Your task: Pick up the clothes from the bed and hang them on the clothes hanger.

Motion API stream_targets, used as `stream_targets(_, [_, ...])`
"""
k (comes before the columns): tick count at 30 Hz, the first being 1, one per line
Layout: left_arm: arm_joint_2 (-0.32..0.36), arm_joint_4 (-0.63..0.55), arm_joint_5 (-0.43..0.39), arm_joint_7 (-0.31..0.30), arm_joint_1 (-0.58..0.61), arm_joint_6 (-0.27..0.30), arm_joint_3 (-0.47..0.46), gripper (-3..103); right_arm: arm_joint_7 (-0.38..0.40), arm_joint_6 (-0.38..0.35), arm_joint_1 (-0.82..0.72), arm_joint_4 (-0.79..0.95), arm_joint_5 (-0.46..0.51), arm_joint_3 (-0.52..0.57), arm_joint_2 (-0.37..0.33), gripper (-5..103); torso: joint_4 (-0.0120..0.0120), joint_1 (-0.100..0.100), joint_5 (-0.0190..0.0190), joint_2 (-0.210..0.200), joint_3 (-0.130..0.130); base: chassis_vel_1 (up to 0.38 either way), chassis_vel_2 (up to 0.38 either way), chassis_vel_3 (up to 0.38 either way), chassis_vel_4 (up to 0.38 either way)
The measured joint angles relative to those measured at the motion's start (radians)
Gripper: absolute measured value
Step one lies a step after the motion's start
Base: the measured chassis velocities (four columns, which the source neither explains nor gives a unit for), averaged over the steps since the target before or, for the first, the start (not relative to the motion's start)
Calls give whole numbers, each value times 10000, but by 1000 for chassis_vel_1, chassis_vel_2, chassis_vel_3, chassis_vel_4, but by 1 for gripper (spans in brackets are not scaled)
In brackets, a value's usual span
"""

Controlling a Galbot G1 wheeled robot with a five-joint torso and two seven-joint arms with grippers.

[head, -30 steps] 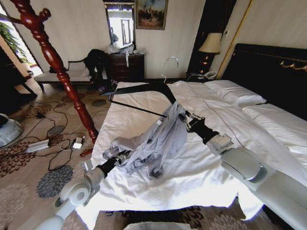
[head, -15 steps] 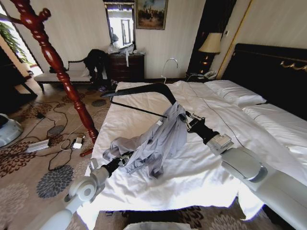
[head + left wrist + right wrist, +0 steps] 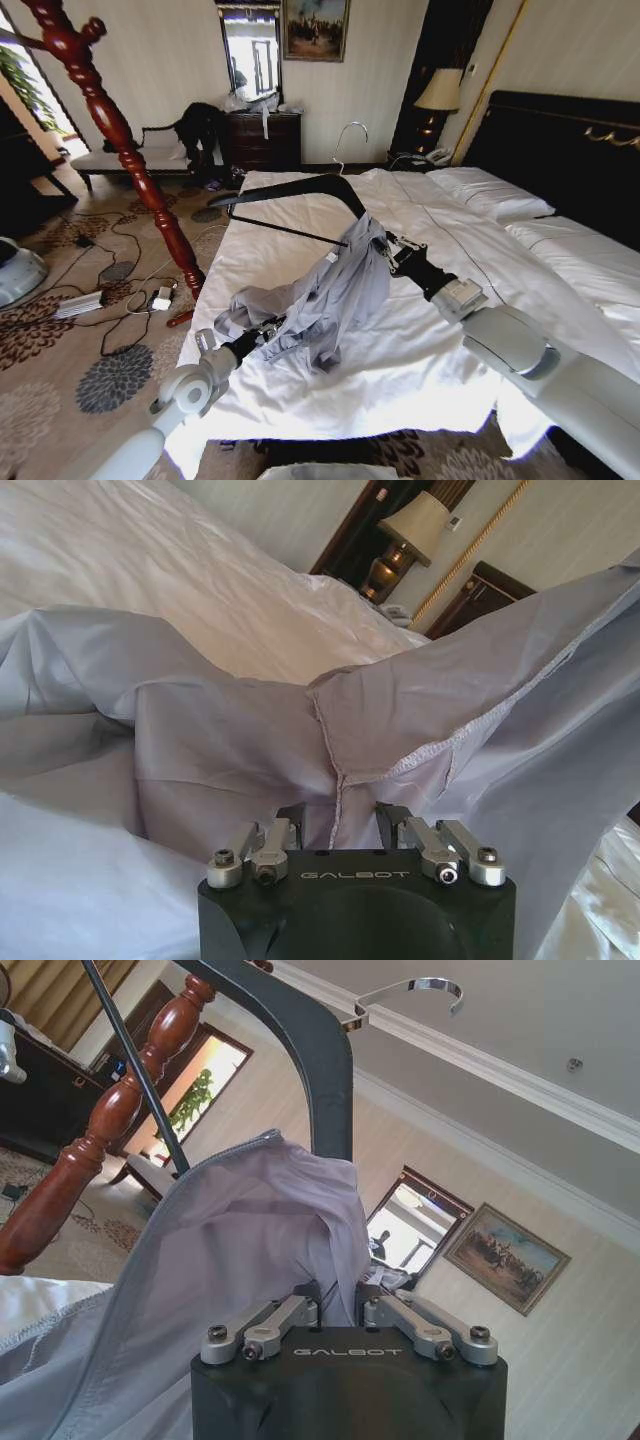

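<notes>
— White sheets covered the bed [image 3: 330, 360] that we faced, wide and reaching to the black headboard. What lay on it at that moment?

— Grey-blue cloth, mostly lifted off it. We had the shirt [image 3: 330, 295] raised above the sheets near the foot of the bed, strung between our two arms and sagging in the middle. One end was draped over the near shoulder of the black hanger [image 3: 300, 185], whose silver hook pointed up toward the far wall.

— So which step did we judge we were in?

— The threading, we thought: pick-up done, hanging only begun. One hanger shoulder was inside the cloth and the far one was bare. The next move would call for drawing the loose cloth across toward that bare end without dragging off what was already seated.

— And the hands?

— Our right hand [image 3: 340, 1305] held the hanger's arm with shirt cloth bunched over it, fingers closed tight around the black bar. Our left hand [image 3: 340, 825] was lower, just above the sheet, fingers part open around a seamed fold of the shirt.
</notes>
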Motion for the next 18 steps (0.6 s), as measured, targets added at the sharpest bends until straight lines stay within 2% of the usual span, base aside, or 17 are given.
stream_targets(6, [-38, 115, -91, 13, -309, 47, 144, 39, 3, 2, 2, 66, 75, 18, -9, 15, -2, -1, 1, 0, 0, 0, 0, 0, 0])
stream_targets(7, [-3, 119, -152, 33, -361, 88, 198, 35, 18, -23, 17, 109, 142, 26, -23, 15, -1, 0, 0, 0, 0, 0, 0, 0, 0])
stream_targets(12, [25, 125, -150, 67, -395, 126, 373, 41, 72, -66, 55, 183, 245, 84, -110, 15, -1, -1, 1, 0, 0, 0, 0, 0, 0])
stream_targets(14, [-103, 169, -98, 70, -374, 135, 433, 37, 106, -88, 80, 200, 295, 110, -141, 15, -1, -1, 0, 0, 0, 0, 0, 0, 0])
stream_targets(18, [-302, 248, -31, 70, -430, 138, 541, 36, 137, -111, 87, 237, 358, 133, -180, 15, 0, -1, 0, 0, 0, 0, 0, 0, 0])
